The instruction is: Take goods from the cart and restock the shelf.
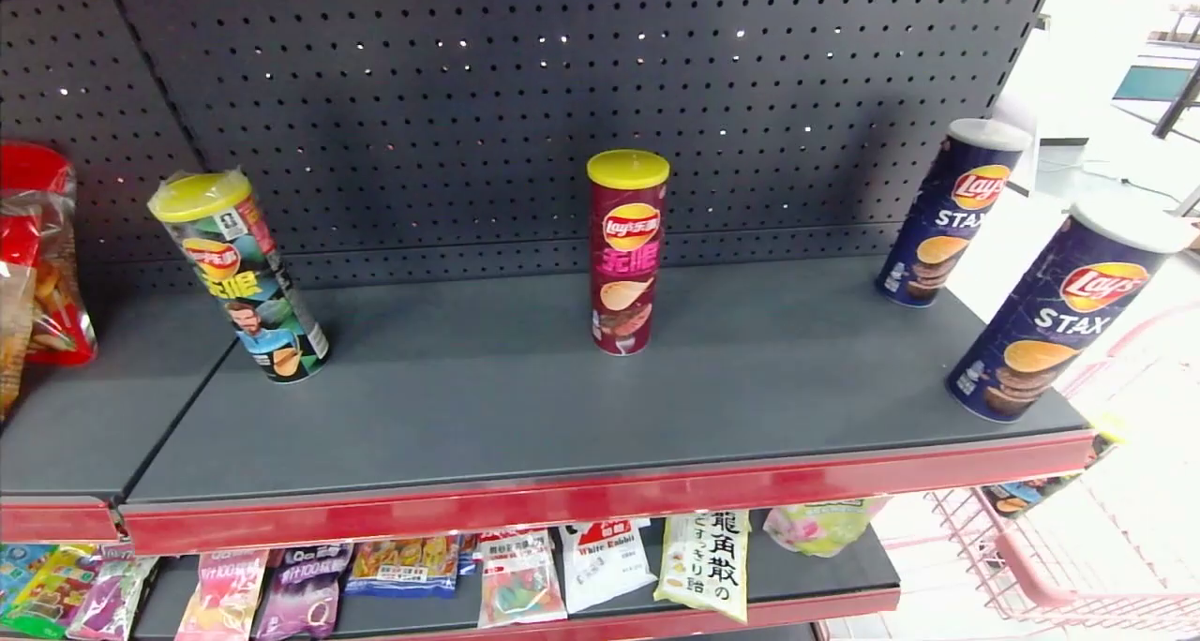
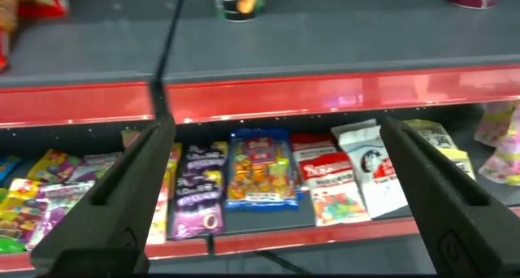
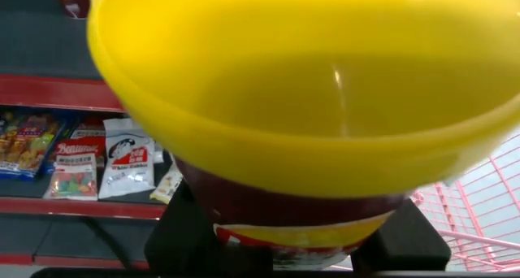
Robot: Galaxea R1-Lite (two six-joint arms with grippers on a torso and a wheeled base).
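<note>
On the grey upper shelf stand a green chips can with a yellow lid, a maroon chips can and two dark blue chips cans. My right gripper is shut on another maroon chips can with a yellow lid, which looms close to the right wrist camera; the dark fingers flank its body. My left gripper is open and holds nothing, about level with the red shelf edge, higher than the lower shelf's candy bags.
A pink wire cart stands at the lower right, beside the shelf end. Snack bags lie at the upper shelf's far left. Wide gaps separate the cans on the upper shelf. The lower shelf is packed with candy bags.
</note>
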